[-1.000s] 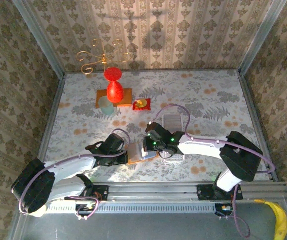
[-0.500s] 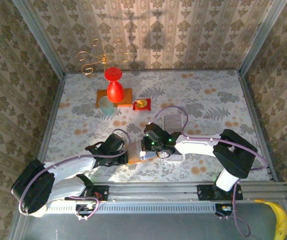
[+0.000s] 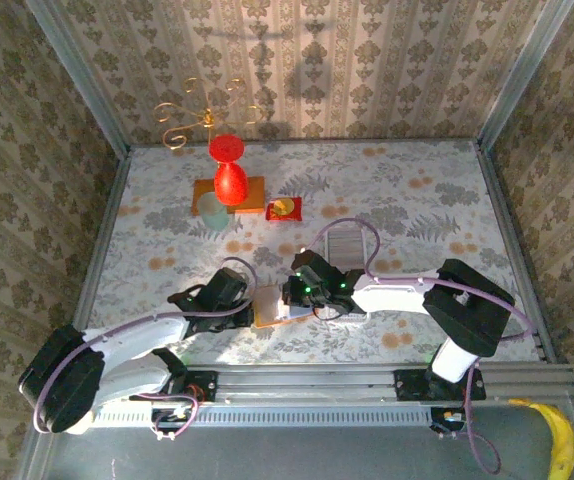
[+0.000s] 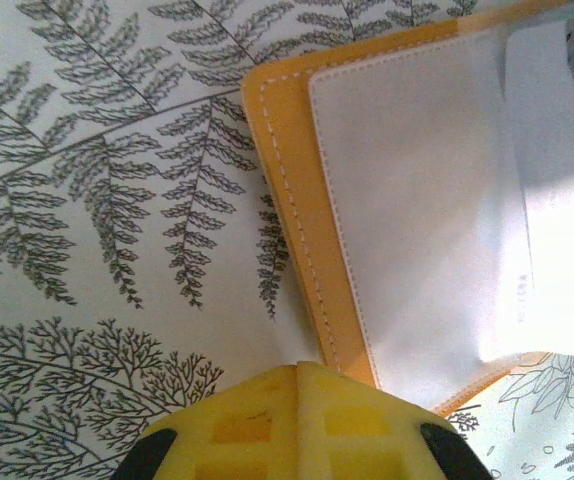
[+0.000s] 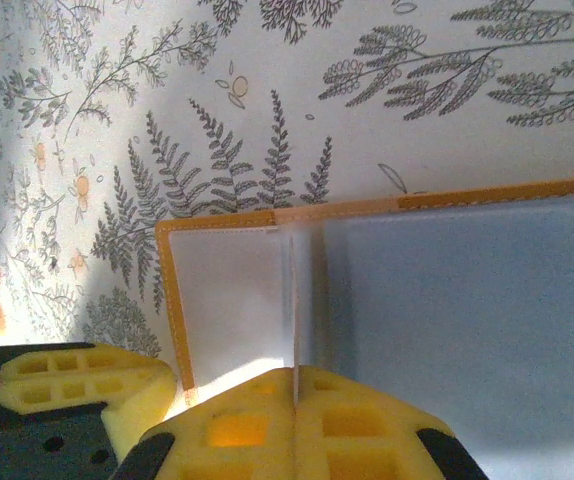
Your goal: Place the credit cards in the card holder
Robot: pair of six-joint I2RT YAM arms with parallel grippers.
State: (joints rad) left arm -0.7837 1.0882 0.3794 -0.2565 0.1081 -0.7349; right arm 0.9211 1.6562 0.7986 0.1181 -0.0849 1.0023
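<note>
The right claw [image 5: 295, 385] is pinched tight on a credit card [image 5: 294, 300], seen edge-on as a thin pale blade rising from between its yellow pads; the card stands directly over the card holder [image 5: 367, 207], in line with the seam between two of its clear pockets. The left claw [image 4: 299, 378] is closed with nothing between its pads, its tip resting at the orange stitched border of the holder [image 4: 287, 200], apparently pinning it to the patterned table [image 4: 97, 200]. The step in hand looks like the insertion itself; the next move calls for the card's leading edge to find the pocket's mouth and slide in flat, while the left claw keeps the holder from skating away. In the top view the right claw [image 3: 292, 297] now sits about where it did a second ago and still covers part of the holder [image 3: 269, 306]; the left claw [image 3: 250, 311] has barely shifted; both claws are as tightly closed as before.
</note>
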